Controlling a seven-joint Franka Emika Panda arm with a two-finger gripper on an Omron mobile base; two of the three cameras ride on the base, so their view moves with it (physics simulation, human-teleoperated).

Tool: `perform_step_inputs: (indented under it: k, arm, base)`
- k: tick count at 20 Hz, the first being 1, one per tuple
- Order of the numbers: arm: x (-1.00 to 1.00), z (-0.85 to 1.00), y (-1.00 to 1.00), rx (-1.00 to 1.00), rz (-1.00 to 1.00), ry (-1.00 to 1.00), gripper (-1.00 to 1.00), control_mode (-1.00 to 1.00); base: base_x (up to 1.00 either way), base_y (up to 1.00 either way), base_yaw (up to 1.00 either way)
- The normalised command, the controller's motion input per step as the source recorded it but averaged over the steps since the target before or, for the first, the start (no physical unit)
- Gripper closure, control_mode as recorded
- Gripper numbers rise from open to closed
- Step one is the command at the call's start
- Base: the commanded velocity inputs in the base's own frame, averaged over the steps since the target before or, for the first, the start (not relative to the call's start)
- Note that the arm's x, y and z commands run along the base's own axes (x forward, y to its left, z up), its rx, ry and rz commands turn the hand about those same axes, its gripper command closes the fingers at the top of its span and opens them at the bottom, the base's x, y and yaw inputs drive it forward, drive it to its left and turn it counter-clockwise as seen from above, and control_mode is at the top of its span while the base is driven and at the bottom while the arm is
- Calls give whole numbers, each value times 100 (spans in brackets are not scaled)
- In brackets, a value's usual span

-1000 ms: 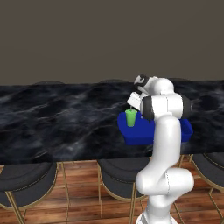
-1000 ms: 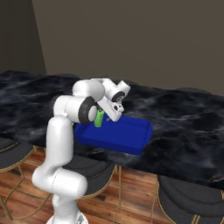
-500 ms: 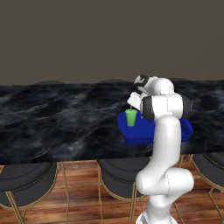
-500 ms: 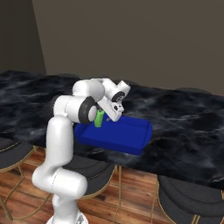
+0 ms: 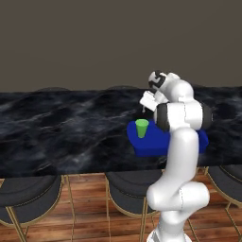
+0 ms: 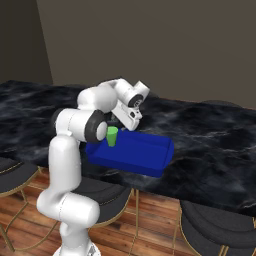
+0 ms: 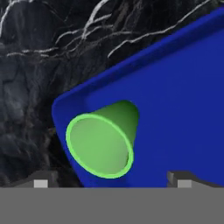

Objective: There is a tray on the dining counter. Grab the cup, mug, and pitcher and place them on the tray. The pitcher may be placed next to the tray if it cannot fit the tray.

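While one green cup (image 5: 142,128) stands upright inside the one blue tray (image 6: 150,162), the gripper (image 7: 109,178) hangs just above it with its two fingers (image 7: 40,180) spread wide apart and closed on nothing. The cup sits in the tray's corner nearest the arm's left, close to two of the raised rims; in the hand view its open mouth faces the camera and lies between the two dark tips without touching either. The tray rests on the dining counter (image 5: 61,127), near the edge that faces the stools, with one of its corners close to that edge in the right base view. The counter's black top is veined in white.

Three dark round stools are in sight along that front edge in the left base view: one (image 5: 26,201) at the left, one (image 5: 132,189) beneath the tray, and one (image 5: 227,177) at the right. Only part of each shows.

Against the pictures from a second ago, little differs: cup and tray lie in the same places, but the arm has lifted the gripper a little. The fingers have eased slightly wider, already clear of the cup.
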Motion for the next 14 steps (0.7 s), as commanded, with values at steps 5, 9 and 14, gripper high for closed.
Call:
perform_step_inputs:
  k: [5, 9, 14]
  arm:
    - [-95, 58, 0, -10, 4, -10, -100, -100]
    - [-100, 38, 0, -21, 15, -28, -100, -100]
    - [-100, 41, 0, -24, 17, -32, -100, -100]
  base:
    - [0, 0, 0]
    - [0, 0, 0]
    - [0, 0, 0]
